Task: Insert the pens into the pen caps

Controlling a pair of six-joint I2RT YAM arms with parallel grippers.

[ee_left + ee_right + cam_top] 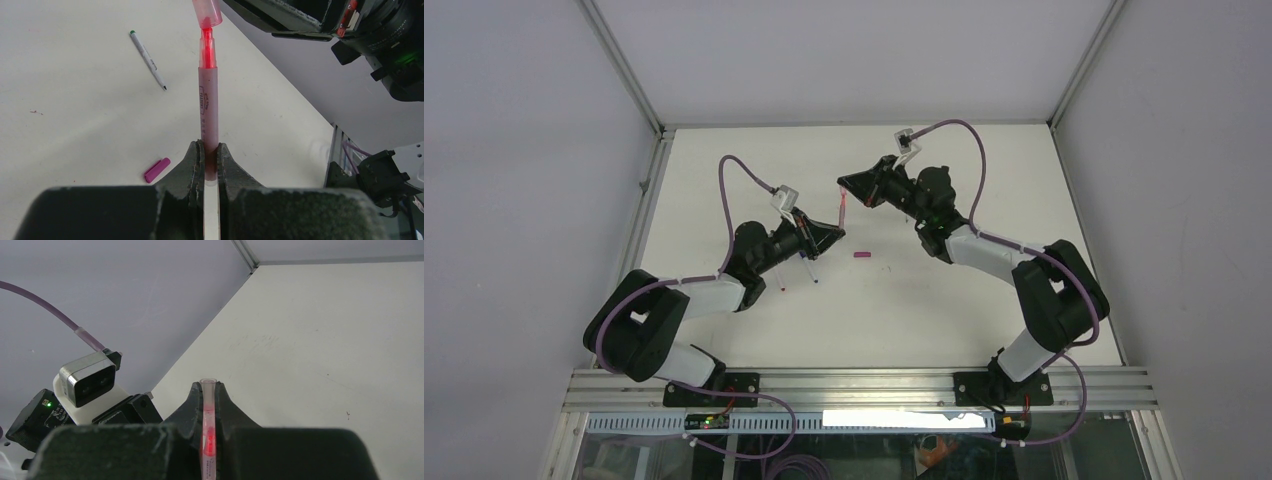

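Pen (208,115), pinkish barrel, red tip at cap (206,12)

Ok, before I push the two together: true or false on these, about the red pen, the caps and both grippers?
1. The left gripper is shut on the red pen. True.
2. The red cap is fully seated on that pen. False: the nib is only at the cap's mouth, and the red section below it is exposed.
3. The right gripper is open and empty. False: it is shut on the red cap.
4. A magenta cap lies loose on the table. True.
5. A white pen with a green end lies flat on the table, held by neither gripper. True.
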